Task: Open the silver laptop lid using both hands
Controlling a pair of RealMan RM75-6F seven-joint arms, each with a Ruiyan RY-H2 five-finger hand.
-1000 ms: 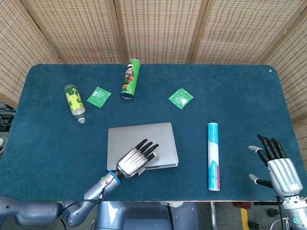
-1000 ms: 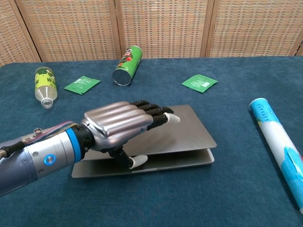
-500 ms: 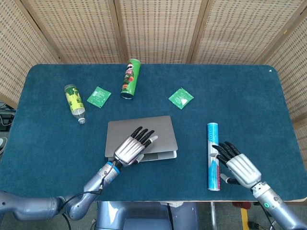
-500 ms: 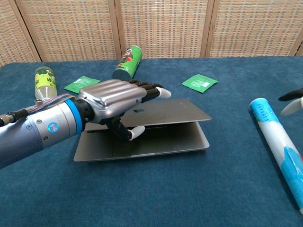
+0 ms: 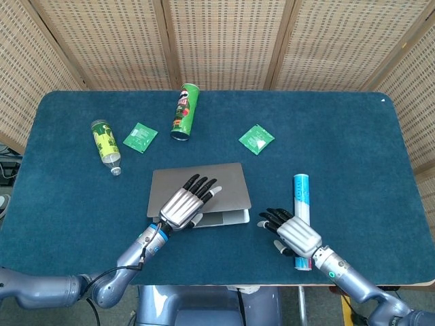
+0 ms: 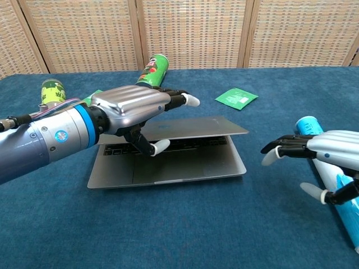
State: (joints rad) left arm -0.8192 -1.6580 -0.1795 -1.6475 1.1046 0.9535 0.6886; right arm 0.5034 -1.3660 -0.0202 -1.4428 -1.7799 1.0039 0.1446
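The silver laptop lies near the front of the blue table, its lid raised a little so the keyboard shows. My left hand props up the lid's front edge, fingers on top and thumb underneath. My right hand hovers to the right of the laptop base, fingers spread and pointing toward it, apart from it and holding nothing. In the chest view the right hand is at the right edge.
A blue-and-white tube lies just behind my right hand. At the back lie a green chips can, a small bottle and two green packets. The table's front edge is close.
The left hand has lifted the lid from almost flat to partly raised. The right hand has swung in from the far right to just beside the laptop.
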